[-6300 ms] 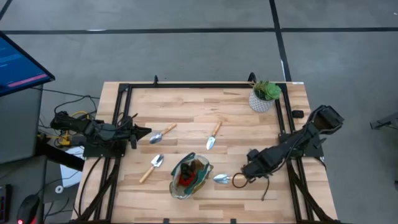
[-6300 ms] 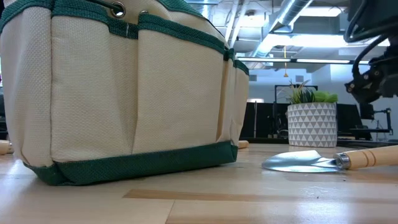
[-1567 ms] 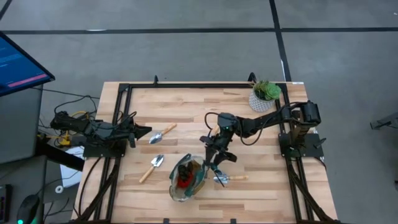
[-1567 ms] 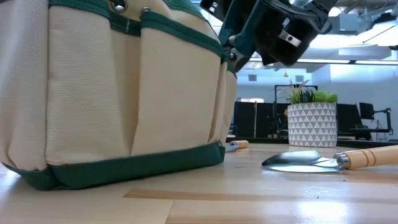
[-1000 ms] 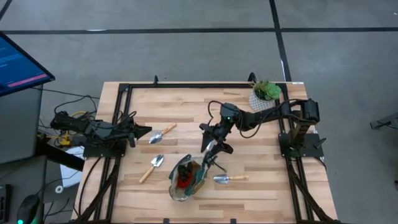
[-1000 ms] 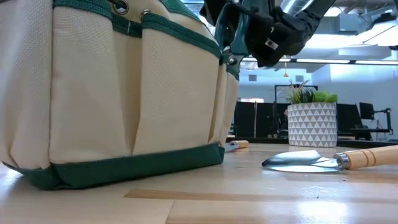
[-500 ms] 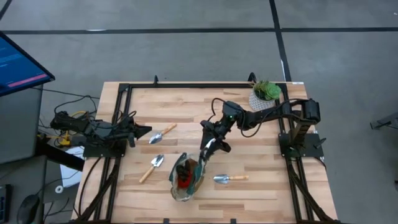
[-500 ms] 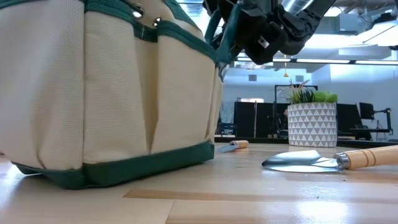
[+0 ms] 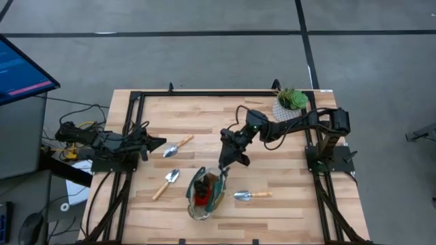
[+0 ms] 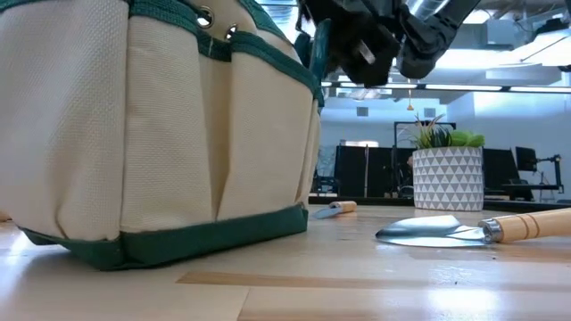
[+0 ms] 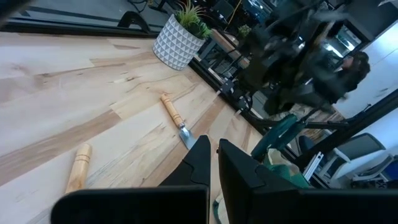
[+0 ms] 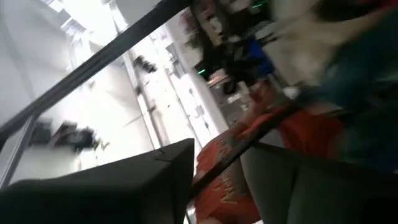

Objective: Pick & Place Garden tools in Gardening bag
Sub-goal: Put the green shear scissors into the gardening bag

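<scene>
The beige gardening bag (image 9: pixel 206 192) with green trim stands near the table's front edge and fills the left of the low view (image 10: pixel 161 134). A red item (image 9: pixel 202 197) lies inside it. My right gripper (image 9: pixel 225 165) hovers over the bag's far right rim, part open at its green loop handle (image 11: pixel 280 132). Three trowels lie flat on the table: two on the left (image 9: pixel 178 145) (image 9: pixel 165 184) and one right of the bag (image 9: pixel 252 195). A fourth trowel (image 10: pixel 335 209) lies behind the bag. My left gripper (image 9: pixel 158 144) is shut and empty at the left edge. My right gripper is part open at the bag's green loop handle (image 10: pixel 318 40), slanting in from the table's far right. The loop rises from the bag's rim to the fingers and looks drawn up. The bag's base stays on the table. The wrist view is too blurred to show any hold.
A green plant in a white patterned pot (image 9: pixel 289 105) stands at the far right corner. A black frame (image 9: pixel 204 94) runs along the table's far and side edges. Bare wood lies across the far half of the table.
My right gripper has gone up and toward the table's left and far edge, to the green handle. The bag has slid and turned on the table; its right end has moved toward the table's left. The trowels have not moved.
</scene>
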